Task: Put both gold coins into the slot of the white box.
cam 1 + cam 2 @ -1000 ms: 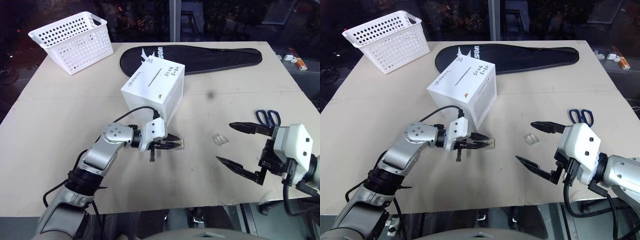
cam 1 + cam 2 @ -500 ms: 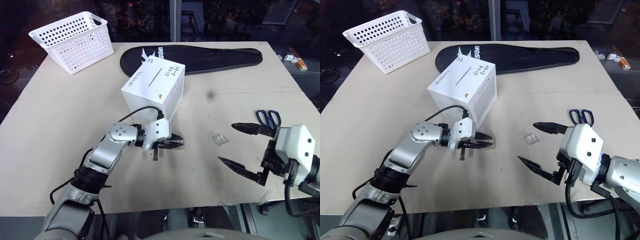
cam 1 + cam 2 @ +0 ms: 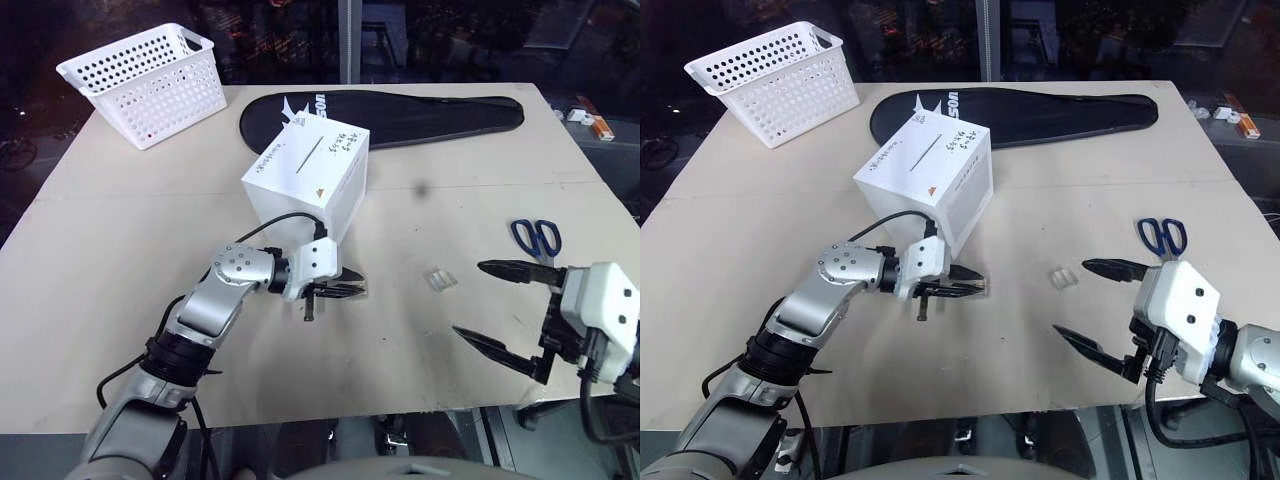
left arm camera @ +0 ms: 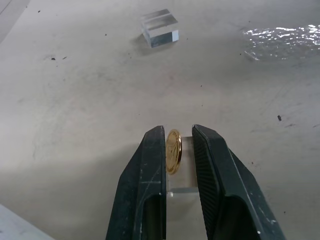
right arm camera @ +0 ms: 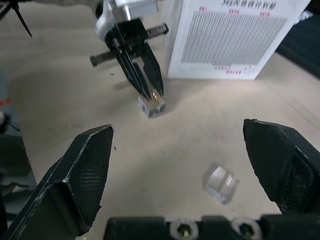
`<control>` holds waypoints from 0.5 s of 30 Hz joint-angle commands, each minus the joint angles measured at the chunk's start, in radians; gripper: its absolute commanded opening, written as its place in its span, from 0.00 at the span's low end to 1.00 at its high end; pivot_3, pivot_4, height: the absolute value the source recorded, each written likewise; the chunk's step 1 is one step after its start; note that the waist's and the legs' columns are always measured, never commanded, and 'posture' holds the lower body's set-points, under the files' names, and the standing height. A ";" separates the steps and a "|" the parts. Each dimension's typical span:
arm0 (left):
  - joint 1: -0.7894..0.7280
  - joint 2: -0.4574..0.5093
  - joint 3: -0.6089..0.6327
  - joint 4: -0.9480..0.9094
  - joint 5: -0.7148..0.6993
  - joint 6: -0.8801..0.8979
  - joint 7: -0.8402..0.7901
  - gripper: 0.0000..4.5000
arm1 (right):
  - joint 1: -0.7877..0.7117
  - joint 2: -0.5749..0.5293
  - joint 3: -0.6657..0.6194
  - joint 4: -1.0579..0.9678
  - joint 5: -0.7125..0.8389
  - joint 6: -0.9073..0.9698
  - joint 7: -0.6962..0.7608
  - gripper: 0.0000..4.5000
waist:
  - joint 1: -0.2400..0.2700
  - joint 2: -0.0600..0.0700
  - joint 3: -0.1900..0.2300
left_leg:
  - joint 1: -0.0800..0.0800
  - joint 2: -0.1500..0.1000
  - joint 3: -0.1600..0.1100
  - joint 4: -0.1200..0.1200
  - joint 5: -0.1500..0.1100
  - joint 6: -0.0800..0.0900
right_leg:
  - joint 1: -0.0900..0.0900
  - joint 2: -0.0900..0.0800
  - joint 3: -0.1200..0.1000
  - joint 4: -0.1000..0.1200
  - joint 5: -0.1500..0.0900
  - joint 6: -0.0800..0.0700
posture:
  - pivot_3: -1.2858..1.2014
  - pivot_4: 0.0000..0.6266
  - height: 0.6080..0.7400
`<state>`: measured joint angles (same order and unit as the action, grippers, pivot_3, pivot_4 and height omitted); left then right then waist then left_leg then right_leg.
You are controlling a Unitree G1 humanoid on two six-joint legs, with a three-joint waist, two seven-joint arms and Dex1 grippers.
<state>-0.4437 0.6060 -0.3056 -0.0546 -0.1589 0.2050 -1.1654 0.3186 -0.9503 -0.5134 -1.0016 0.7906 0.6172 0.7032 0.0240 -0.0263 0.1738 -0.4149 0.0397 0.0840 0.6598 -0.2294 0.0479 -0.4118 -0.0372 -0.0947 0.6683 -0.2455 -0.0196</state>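
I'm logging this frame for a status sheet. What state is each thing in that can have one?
left end effector: partly open around the gold coin.
gold coin: on edge between the fingers, in its clear case.
second clear case: lying loose on the table, untouched.
right end effector: open, holding nothing.
white box: upright, slot on top.
scissors: blades shut, lying flat.

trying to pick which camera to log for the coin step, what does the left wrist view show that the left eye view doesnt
Left wrist view alone: the round gold coin nearly edge-on, in its clear square plastic case between the left end effector tips.

Left eye view alone: the white cube box, its thin dark slot, the white perforated basket, the blue-handled scissors, the open right end effector.

Both: the other clear plastic case and the beige table.
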 commanded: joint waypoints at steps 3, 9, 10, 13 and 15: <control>0.011 0.002 0.007 0.020 0.015 -0.038 0.004 0.19 | 0.010 0.012 -0.049 -0.011 -0.013 -0.026 0.021 1.00 | -0.001 0.000 0.000 | 0.000 0.000 0.000 0.000 0.000 0.000 | 0.000 0.000 0.000 0.000 0.000 0.000 | 0.52 0.24 0.99; 0.005 -0.011 0.007 0.046 0.020 -0.051 0.009 0.07 | 0.024 0.019 -0.063 -0.018 -0.017 -0.024 0.024 1.00 | -0.001 0.000 0.000 | 0.000 0.000 0.000 0.000 0.000 0.000 | 0.000 0.000 0.000 0.000 0.000 0.000 | 0.52 0.24 0.99; 0.000 -0.017 0.006 0.049 0.018 -0.046 0.011 0.02 | 0.027 0.021 -0.065 -0.020 -0.017 -0.024 0.024 1.00 | -0.001 0.000 0.000 | 0.000 0.000 0.000 0.000 0.000 0.000 | 0.000 0.000 0.000 0.000 0.000 0.000 | 0.52 0.24 0.99; -0.006 -0.029 0.003 0.045 0.009 -0.036 0.007 0.02 | 0.029 0.023 -0.066 -0.022 -0.018 -0.024 0.022 1.00 | -0.001 0.000 0.000 | 0.000 0.000 0.000 0.000 0.000 0.000 | 0.000 0.000 0.000 0.000 0.000 0.000 | 0.52 0.24 0.99; -0.006 -0.031 0.004 0.042 0.009 -0.032 0.005 0.02 | 0.030 0.024 -0.066 -0.025 -0.017 -0.024 0.021 1.00 | -0.001 0.000 0.000 | 0.000 0.000 0.000 0.000 0.000 0.000 | 0.000 0.000 0.000 0.000 0.000 0.000 | 0.52 0.24 0.99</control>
<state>-0.4360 0.5757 -0.3059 0.0003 -0.1425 0.1701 -1.1553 0.3478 -0.9317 -0.5479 -1.0028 0.7727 0.6081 0.7252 0.0231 -0.0263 0.1737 -0.4149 0.0397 0.0840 0.6598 -0.2294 0.0479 -0.4117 -0.0373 -0.0947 0.6683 -0.2455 -0.0196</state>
